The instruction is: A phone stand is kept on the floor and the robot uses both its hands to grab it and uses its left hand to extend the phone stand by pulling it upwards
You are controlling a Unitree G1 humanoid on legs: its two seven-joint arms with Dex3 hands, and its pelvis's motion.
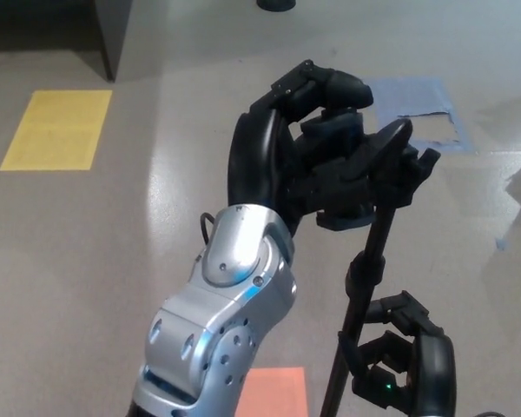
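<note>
The black phone stand (365, 278) rises from the bottom of the head view as a thin pole with a clamp head (391, 165) at its top. My left hand (295, 156) is shut on that head, raised well above the floor, its silver forearm running down to the lower left. Low at the bottom right, my right hand (408, 365) is shut on the lower pole. The stand's base is out of sight.
A yellow rectangle (56, 130) is marked on the grey floor at the left, a blue taped patch (417, 109) at the upper right, an orange patch (273, 391) at the bottom. A dark cabinet corner (113, 35) stands at the upper left.
</note>
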